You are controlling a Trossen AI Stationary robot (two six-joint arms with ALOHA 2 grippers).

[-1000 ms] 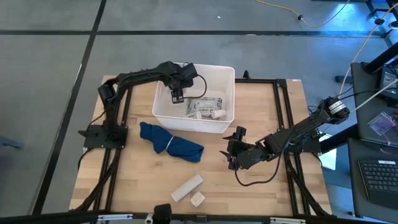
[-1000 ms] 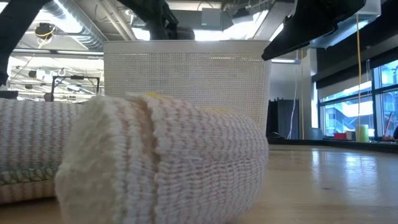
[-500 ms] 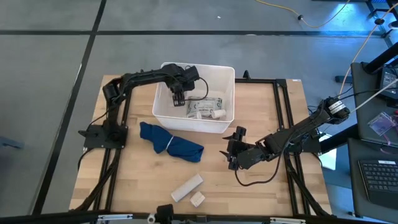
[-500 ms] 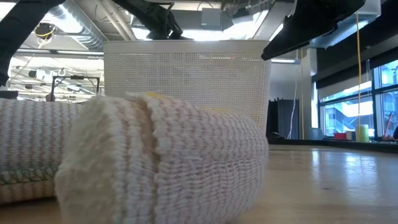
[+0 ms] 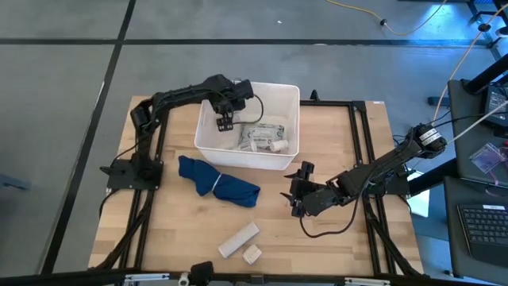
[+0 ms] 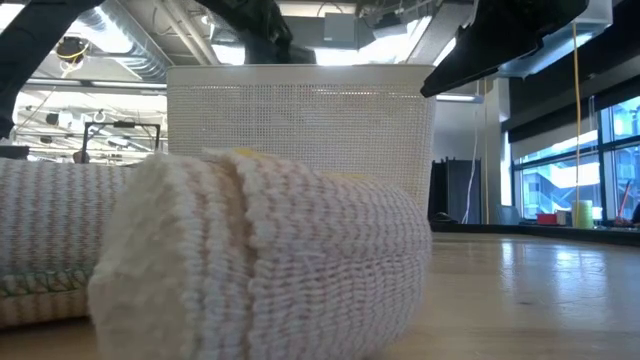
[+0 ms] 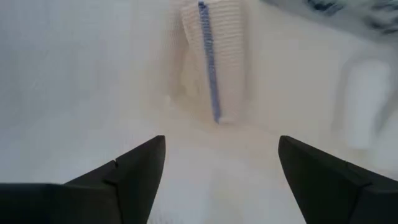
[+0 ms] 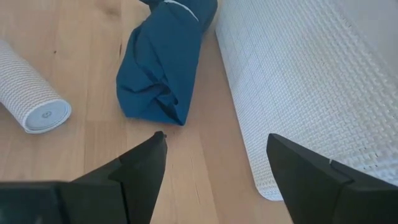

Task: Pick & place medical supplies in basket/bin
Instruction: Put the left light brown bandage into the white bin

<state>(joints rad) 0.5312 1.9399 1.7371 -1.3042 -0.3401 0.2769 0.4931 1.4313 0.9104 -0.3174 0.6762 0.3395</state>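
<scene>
Left pincer (image 5: 225, 122) spread wide, empty, inside white bin (image 5: 208, 144) upper centre, above a beige roll (image 7: 214, 56). Right pincer (image 5: 294, 199) spread, idle over tabletop (image 5: 349, 131) right of centre. Two bandage rolls (image 5: 239, 238) bottom centre.

One tub (image 5: 208, 143) and one blue cloth (image 5: 218, 182) sit on the bench (image 5: 341, 246). Two beige rolls (image 5: 239, 237) lie outside the tub. Inside it are one grey packet (image 5: 262, 133), one white vial (image 5: 278, 146) and two rolls (image 7: 212, 59).
</scene>
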